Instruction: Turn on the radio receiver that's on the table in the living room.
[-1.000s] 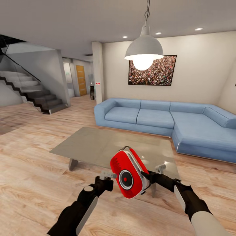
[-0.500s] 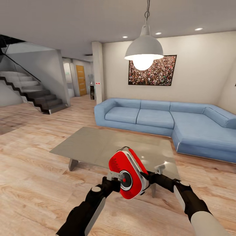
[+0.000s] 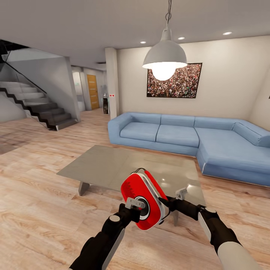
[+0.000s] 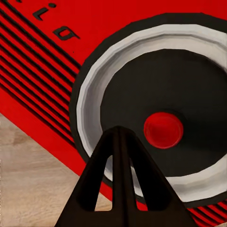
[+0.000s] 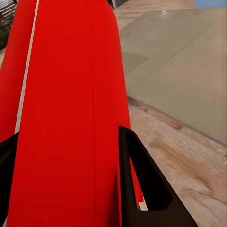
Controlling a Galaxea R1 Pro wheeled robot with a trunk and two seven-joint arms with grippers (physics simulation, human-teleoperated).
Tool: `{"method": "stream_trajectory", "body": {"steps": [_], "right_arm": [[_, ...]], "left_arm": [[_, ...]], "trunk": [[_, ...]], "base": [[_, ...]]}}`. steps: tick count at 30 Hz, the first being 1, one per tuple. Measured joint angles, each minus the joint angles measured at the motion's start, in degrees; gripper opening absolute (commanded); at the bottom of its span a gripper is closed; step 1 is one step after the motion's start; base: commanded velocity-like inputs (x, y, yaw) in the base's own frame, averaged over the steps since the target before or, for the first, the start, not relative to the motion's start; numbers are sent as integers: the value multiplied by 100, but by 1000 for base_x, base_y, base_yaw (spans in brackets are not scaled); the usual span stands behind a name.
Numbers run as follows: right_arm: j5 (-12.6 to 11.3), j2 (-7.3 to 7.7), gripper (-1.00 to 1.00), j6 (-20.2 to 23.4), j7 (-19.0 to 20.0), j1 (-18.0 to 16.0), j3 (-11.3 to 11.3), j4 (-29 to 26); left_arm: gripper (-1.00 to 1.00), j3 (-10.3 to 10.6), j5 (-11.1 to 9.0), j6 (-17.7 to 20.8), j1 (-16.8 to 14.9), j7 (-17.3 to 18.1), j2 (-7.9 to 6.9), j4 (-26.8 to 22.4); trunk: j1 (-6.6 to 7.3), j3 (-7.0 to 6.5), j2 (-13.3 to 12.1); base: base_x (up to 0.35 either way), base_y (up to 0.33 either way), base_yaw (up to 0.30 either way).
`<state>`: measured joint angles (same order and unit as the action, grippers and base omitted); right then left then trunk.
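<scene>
The red radio receiver [image 3: 141, 200] with white trim hangs in the air in front of the table's [image 3: 105, 165] near edge, tilted, its round dial facing me. My right gripper [image 3: 165, 208] is shut on its right side; in the right wrist view the red body [image 5: 66, 94] sits between the two black fingers [image 5: 142, 184]. My left gripper [image 3: 135, 204] is shut, and its closed tips [image 4: 119, 135] rest against the black dial [image 4: 156, 118], just beside the red centre button [image 4: 163, 130].
The glossy grey table stands on light wood floor [image 3: 37, 210]. A blue L-shaped sofa [image 3: 187, 137] runs behind it and to the right. A grey pendant lamp [image 3: 164, 56] hangs above; a crowd picture [image 3: 176, 80] is on the wall. Stairs [image 3: 41, 108] rise at the far left.
My left gripper has moved right and onto the radio's dial. The radio, held by the right gripper, has shifted slightly left.
</scene>
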<state>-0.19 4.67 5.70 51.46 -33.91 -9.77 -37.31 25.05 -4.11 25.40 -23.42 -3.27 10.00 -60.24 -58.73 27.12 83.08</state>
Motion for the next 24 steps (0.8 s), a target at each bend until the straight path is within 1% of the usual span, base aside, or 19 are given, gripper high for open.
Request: {"method": "stream_trajectory", "body": {"steps": [4,17,19,21,24], "right_arm": [[0,-5,-100,1,6,0,1,5],[0,-89,-100,9,13,0,9,9],[0,-94,-100,9,13,0,9,9],[0,-96,-100,9,13,0,8,9],[0,-97,-100,9,13,0,8,9]], "left_arm": [[-100,0,6,0,1,-13,0,-5],[-100,0,6,14,-4,14,0,3],[-100,0,7,79,-6,14,0,3],[-100,5,7,253,-15,11,0,3],[-100,3,7,325,-27,12,0,10]], "trunk": [[0,0,0],[0,0,0],[0,0,0],[0,0,0],[0,0,0]], "base": [[0,0,0],[0,0,0],[0,0,0],[0,0,0],[0,0,0]]}}
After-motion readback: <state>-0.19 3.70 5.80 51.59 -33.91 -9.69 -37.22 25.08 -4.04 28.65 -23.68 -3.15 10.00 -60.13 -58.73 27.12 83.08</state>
